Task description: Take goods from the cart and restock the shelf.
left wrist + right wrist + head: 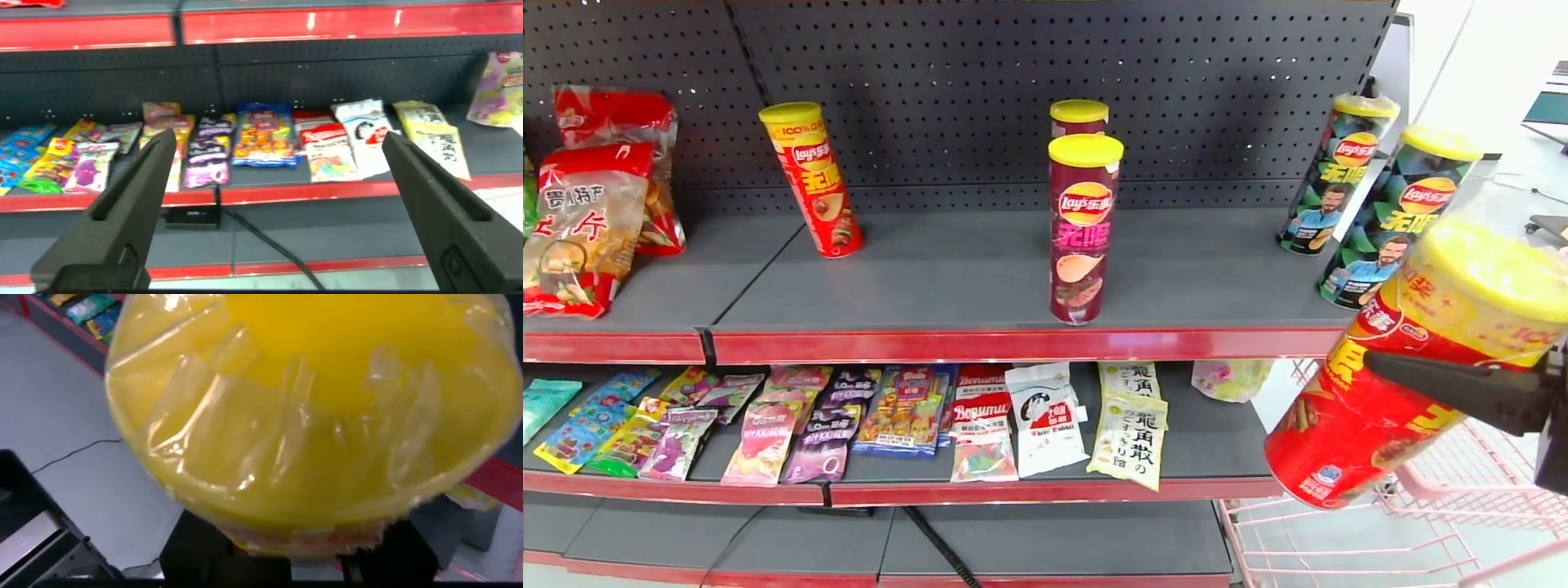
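Observation:
My right gripper (pixel 1421 376) is shut on a red chip can (pixel 1372 408) with a yellow lid, held tilted off the shelf's right end, above the pink cart (pixel 1429 531). In the right wrist view the can's film-wrapped yellow lid (pixel 319 400) looms close, with the gripper (pixel 306 551) clamped around the can below it. The upper shelf (pixel 980 269) carries a matching red can (pixel 813 180) at left, two purple cans (pixel 1083 229) in the middle and two dark cans (pixel 1388 216) at right. My left gripper (pixel 278 139) is open, facing the lower shelf's snack packets (pixel 261 135).
Red snack bags (pixel 580 220) lean at the upper shelf's far left. Wide bare stretches lie between the cans. Several flat packets (pixel 980 425) cover the lower shelf. A black cable (pixel 935 543) runs across the bottom shelf.

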